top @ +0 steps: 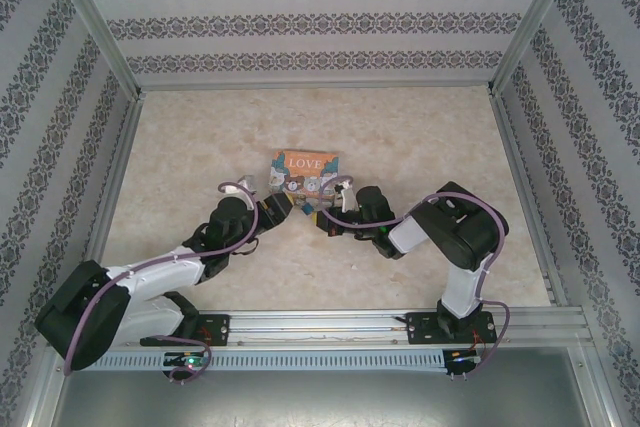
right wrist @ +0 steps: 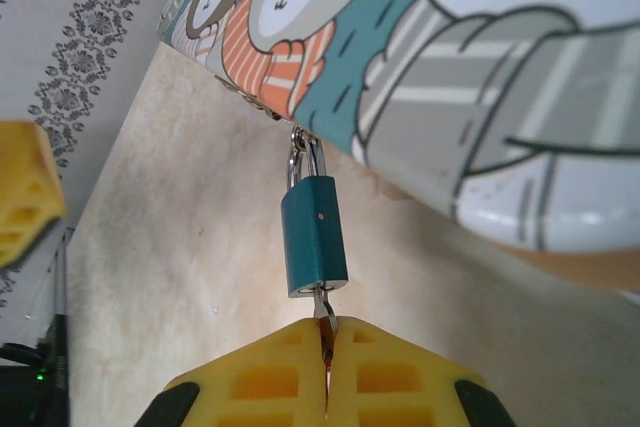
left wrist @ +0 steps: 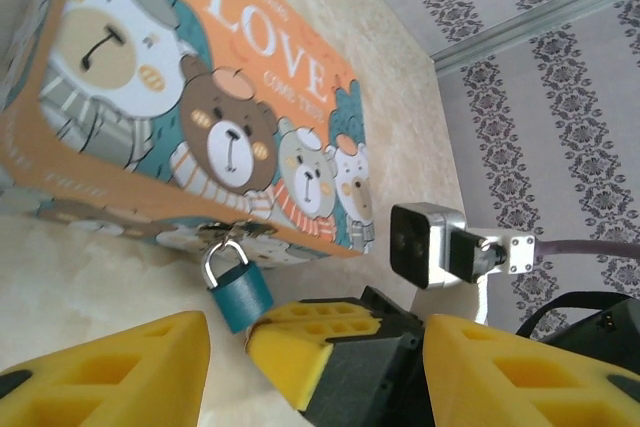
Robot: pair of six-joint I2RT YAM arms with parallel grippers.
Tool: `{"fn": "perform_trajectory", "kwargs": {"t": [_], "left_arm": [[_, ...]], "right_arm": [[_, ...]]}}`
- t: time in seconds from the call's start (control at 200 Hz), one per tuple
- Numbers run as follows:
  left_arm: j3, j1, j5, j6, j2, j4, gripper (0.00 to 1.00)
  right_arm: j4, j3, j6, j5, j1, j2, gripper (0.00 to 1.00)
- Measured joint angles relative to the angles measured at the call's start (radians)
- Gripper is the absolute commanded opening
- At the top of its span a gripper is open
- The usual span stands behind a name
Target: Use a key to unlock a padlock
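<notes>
The right fingers (right wrist: pixel 260 377) are pressed together on the key (right wrist: pixel 322 309), of which a thin metal sliver shows between their tips and the padlock (right wrist: pixel 314 237); the lock sits straight ahead of those tips, touching the key, its keyway facing them. The left fingers (left wrist: pixel 110 372) stand wide apart and hold nothing; the padlock lies ahead of the gap between them, nearer the one on the left of the wrist view, and the right fingers reach in between the two.

The step in hand looks to be the turn of the key. I would roll the right wrist about the key's own axis, with no sideways pull; the lock hangs loose from the clasp on the tin (left wrist: pixel 250 57) and would likely spin with the key, so the left fingers should close on the flat faces of the body first (gently, since it is a small thing to pinch). Any push forward may slide the tin over the bench (right wrist: pixel 180 247).

The padlock has a smooth blue-green block for a body, squared with rounded corners, and a thin bright shackle (left wrist: pixel 222 259) looped through the clasp; the tin is glossy, printed with bears and rounded at its edges; the finger pads are yellow, moulded with open cells; the bench is pale and faintly mottled.
</notes>
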Motion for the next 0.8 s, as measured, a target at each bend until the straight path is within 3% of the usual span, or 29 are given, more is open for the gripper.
{"fn": "perform_trajectory", "kwargs": {"t": [0.33, 0.799], "left_arm": [[-0.013, 0.0, 0.026, -0.145, 0.098, 0.092, 0.54], [-0.013, 0.0, 0.085, -0.297, 0.383, 0.398, 0.47]], "right_arm": [[-0.081, 0.033, 0.113, -0.024, 0.0, -0.031, 0.0], [-0.171, 0.079, 0.143, -0.045, 0.0, -0.049, 0.0]]}}
